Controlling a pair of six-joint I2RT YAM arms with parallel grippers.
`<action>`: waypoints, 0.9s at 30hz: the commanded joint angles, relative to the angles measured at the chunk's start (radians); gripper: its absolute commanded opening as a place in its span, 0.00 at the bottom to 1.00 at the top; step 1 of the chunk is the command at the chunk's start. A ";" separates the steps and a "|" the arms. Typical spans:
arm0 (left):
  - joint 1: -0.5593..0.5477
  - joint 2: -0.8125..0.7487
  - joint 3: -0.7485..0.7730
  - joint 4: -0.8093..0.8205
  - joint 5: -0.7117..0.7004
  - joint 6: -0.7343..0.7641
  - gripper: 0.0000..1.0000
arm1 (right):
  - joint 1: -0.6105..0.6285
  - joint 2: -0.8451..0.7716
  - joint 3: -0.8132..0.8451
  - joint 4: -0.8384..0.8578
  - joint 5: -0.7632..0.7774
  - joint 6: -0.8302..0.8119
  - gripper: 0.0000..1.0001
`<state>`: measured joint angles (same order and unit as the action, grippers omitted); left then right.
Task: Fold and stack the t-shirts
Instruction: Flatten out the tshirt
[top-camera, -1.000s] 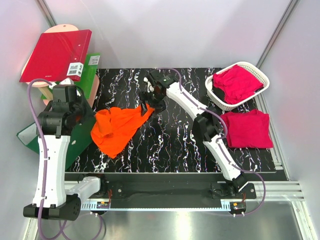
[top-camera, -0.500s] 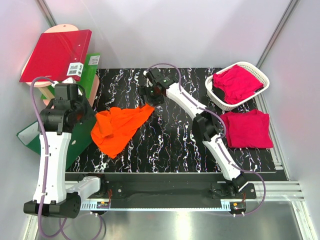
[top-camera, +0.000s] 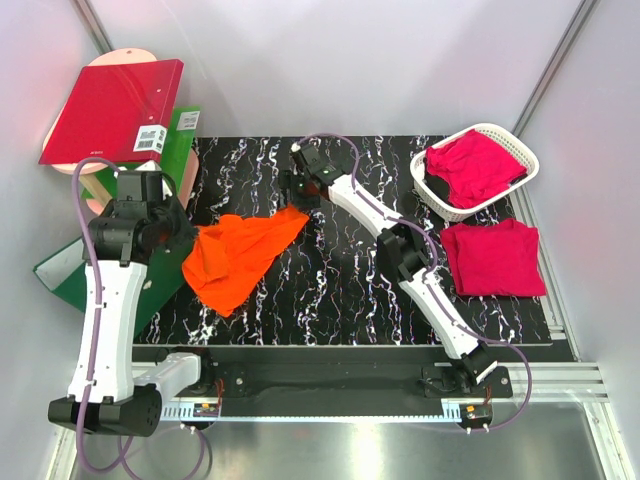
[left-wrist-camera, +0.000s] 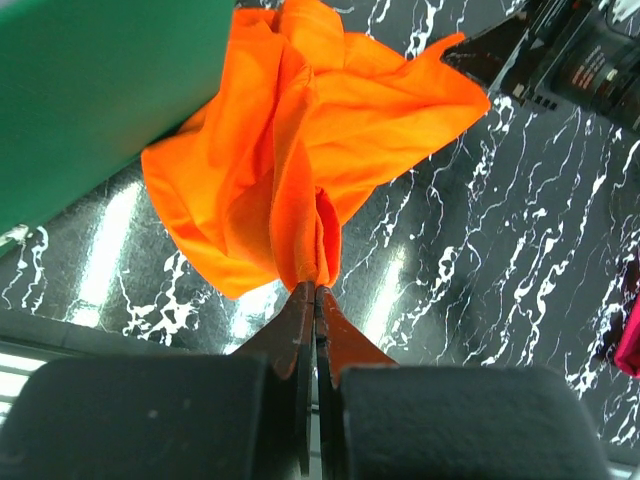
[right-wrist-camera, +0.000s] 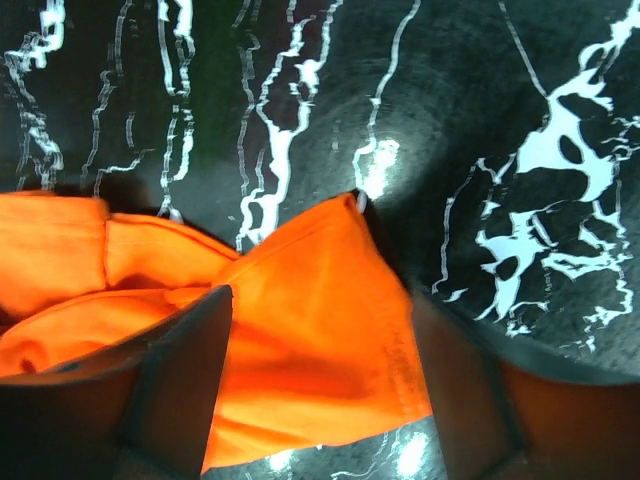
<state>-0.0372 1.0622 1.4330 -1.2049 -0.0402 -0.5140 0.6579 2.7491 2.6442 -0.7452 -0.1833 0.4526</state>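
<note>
The orange t-shirt lies crumpled on the left of the black marbled table. My left gripper is shut on a bunched fold of the orange t-shirt at its left edge, and in the top view the left gripper sits there. My right gripper hovers over the shirt's right corner. In the right wrist view the right gripper is open, with the orange t-shirt's corner lying between its fingers. One magenta t-shirt lies folded at the right and another magenta t-shirt fills the basket.
The white lattice basket stands at the back right. A red binder and a green binder lean at the back left. Another green binder lies close beside the left gripper.
The right gripper has shifted slightly back and left over the shirt's corner. The left arm has edged right, still holding the cloth.
</note>
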 joint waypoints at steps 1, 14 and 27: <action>0.003 0.001 0.001 0.048 0.033 0.003 0.00 | -0.003 0.018 0.028 0.023 0.002 0.035 0.66; 0.003 0.055 0.072 0.071 0.062 -0.001 0.00 | -0.037 -0.023 0.013 0.017 -0.047 0.024 0.00; 0.003 0.051 0.058 0.130 0.086 -0.004 0.00 | -0.037 -0.295 -0.069 0.029 0.130 -0.084 0.13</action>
<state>-0.0372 1.1191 1.4601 -1.1481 0.0132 -0.5171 0.6235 2.6221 2.5641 -0.7532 -0.1371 0.4191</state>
